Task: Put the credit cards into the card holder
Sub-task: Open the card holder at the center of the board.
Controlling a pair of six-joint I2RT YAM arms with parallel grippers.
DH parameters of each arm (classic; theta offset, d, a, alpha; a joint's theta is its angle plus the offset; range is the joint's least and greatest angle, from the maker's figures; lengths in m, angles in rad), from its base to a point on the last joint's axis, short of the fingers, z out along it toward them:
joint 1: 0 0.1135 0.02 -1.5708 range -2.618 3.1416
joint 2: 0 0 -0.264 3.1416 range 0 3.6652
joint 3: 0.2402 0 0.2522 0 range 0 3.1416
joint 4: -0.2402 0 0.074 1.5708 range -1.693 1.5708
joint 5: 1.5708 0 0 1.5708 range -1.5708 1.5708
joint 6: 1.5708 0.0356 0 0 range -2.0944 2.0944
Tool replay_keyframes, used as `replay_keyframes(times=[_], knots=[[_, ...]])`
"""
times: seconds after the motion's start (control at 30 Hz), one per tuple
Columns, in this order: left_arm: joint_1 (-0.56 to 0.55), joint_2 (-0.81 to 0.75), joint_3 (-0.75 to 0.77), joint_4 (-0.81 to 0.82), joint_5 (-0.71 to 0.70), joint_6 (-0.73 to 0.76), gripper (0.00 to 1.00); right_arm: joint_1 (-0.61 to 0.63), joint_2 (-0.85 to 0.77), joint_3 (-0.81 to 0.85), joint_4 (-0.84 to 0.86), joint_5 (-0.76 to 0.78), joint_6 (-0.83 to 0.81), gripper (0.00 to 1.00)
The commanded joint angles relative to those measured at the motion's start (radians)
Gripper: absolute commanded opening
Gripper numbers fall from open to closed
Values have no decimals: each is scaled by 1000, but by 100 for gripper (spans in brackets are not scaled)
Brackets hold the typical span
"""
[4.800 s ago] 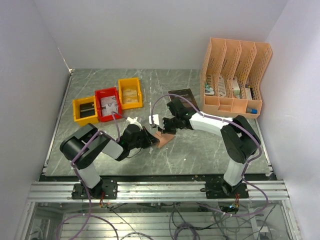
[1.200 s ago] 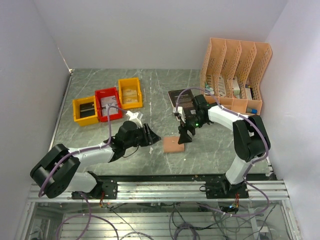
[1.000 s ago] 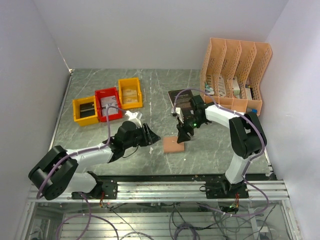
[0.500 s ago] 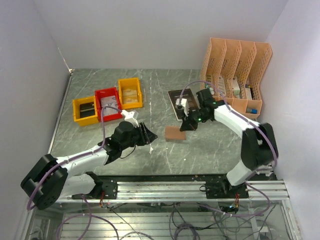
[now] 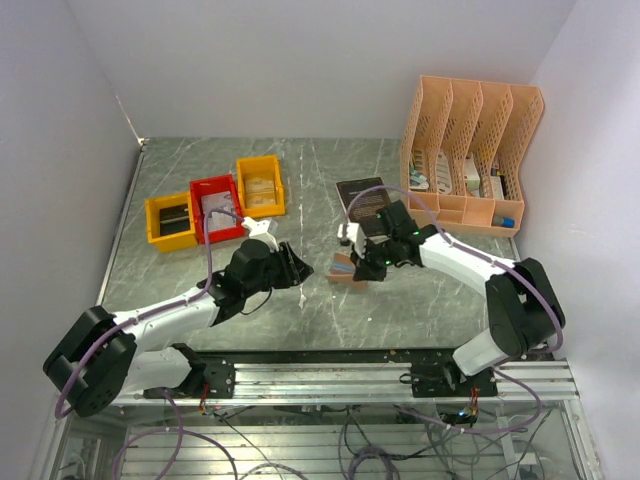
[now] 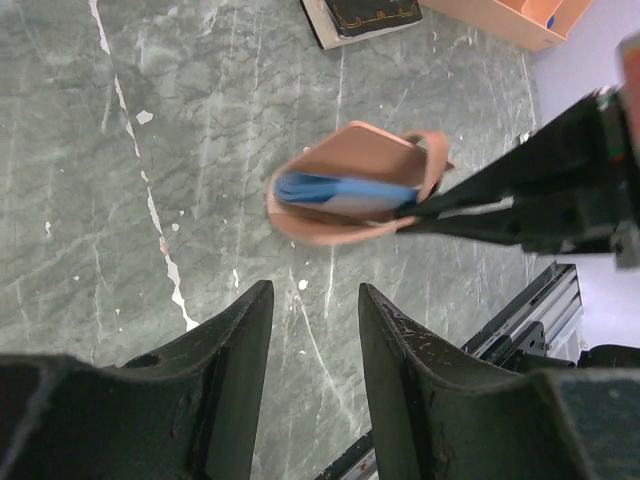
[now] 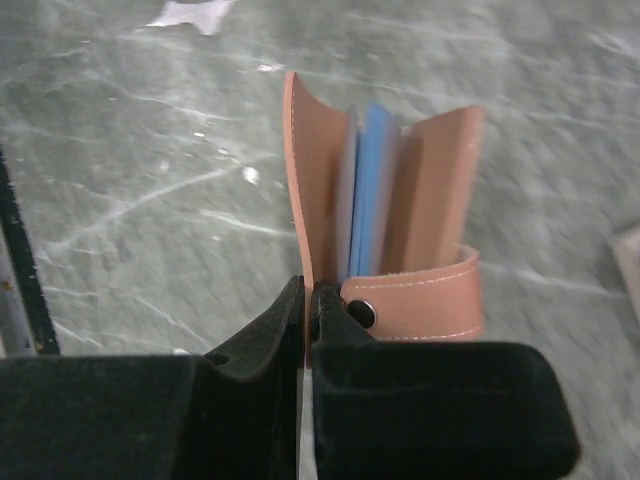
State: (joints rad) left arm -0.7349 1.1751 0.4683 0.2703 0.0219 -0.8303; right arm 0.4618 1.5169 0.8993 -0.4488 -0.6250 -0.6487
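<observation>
The tan-pink card holder hangs open above the table, on edge, between the two arms. My right gripper is shut on one of its flaps, right beside the round snap. A light blue credit card and a paler grey one stand in the fold. The left wrist view shows the holder with the blue card inside, and the right gripper's fingers come in from the right. My left gripper is open and empty, a short way off from the holder.
A black book lies behind the holder. At the back right stands the peach slotted file rack. A yellow bin, a red bin and another yellow bin sit at the back left.
The right gripper has shut on a flap of the card holder and lifted it off the table, so it now hangs open facing the left gripper. The left gripper has opened.
</observation>
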Motion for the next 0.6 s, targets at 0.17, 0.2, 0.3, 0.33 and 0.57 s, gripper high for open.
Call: replay_keyframes(times=[0.17, 0.2, 0.3, 0.33, 0.57], knots=[[-4, -7, -3, 22, 4, -9, 51, 128, 61, 19, -49, -70, -73, 12], [-4, -4, -9, 33, 10, -15, 51, 129, 61, 17, -48, -71, -73, 17], [-4, 13, -20, 78, 24, -25, 52, 129, 79, 24, -59, -85, -75, 29], [-3, 27, -17, 96, 33, -28, 51, 127, 86, 30, -66, -93, -77, 33], [-5, 180, 13, 251, 113, -48, 38, 101, 92, 64, -116, -183, -90, 44]])
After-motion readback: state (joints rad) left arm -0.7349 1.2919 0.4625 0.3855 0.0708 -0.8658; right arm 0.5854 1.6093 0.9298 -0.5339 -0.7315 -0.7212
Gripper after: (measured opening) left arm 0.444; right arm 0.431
